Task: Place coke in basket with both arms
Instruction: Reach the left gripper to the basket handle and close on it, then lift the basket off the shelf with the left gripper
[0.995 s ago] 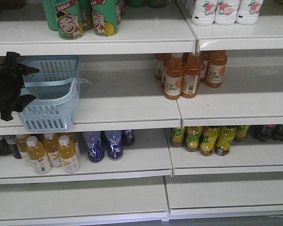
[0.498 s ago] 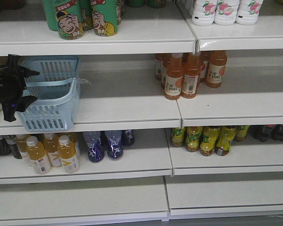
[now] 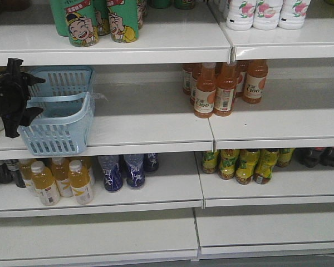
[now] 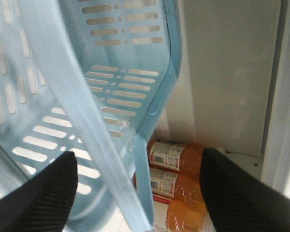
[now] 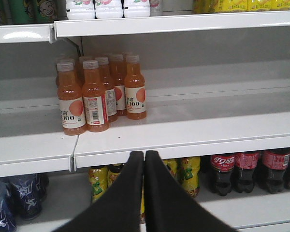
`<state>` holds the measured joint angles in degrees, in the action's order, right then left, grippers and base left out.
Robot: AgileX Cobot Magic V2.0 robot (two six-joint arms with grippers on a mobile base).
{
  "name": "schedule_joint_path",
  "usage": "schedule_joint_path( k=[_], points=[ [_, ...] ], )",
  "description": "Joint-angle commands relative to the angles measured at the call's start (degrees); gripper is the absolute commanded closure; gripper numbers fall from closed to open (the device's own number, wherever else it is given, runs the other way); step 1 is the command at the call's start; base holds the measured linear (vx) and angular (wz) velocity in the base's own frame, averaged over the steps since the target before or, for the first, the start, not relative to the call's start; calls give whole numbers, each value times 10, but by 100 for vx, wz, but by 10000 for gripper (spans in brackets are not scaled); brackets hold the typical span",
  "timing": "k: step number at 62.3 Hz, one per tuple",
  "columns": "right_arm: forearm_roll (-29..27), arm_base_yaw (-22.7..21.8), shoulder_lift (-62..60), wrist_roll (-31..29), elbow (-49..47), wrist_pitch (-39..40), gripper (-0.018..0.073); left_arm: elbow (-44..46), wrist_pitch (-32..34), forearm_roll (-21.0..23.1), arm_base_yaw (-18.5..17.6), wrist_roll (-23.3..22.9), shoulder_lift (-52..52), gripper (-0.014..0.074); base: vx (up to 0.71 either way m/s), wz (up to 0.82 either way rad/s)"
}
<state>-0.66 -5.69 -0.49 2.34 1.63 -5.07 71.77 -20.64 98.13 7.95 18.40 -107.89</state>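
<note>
The pale blue basket (image 3: 61,114) stands at the left end of the middle shelf, overhanging its front edge. My left gripper (image 3: 38,97) is open at the basket's left side. In the left wrist view the basket wall (image 4: 125,58) and a flat handle strap (image 4: 82,121) run between the wide-apart black fingers (image 4: 36,195), untouched by either. Several coke bottles (image 5: 222,171) with red labels stand on the lower shelf at the right, and show as dark bottles (image 3: 323,156) in the front view. My right gripper (image 5: 144,157) is shut and empty, pointing at the shelf edge left of them.
Orange juice bottles (image 3: 222,89) cluster mid-shelf. Green cans (image 3: 103,19) and white bottles (image 3: 267,14) fill the top shelf. Yellow-labelled bottles (image 3: 242,164), blue bottles (image 3: 122,169) and yellow juice bottles (image 3: 61,181) stand on the lower shelf.
My left gripper has drawn a little left. The basket's near corner has shifted a bit left with it. Bottles are unmoved.
</note>
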Motion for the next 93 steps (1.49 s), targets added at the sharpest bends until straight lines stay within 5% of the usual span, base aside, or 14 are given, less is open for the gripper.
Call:
schedule_joint_path(
  k=[1,36,46,60,80,93],
  points=[
    [2,-4,-8,-4,11,42,569,20,-2,44,1,-8,25,94,0,0],
    [2,-4,-8,-4,11,42,569,60,-44,44,1,-7,-14,122,0,0],
    [2,-4,-8,-4,11,42,569,60,-38,44,1,-7,-14,270,0,0],
    [2,-4,-8,-4,11,42,569,60,-37,44,1,-7,-14,606,0,0],
    [2,-4,-8,-4,11,42,569,60,-63,42,1,1,-13,603,0,0],
    [2,-4,-8,-4,11,42,569,60,-127,41,1,73,-13,603,0,0]
  ],
)
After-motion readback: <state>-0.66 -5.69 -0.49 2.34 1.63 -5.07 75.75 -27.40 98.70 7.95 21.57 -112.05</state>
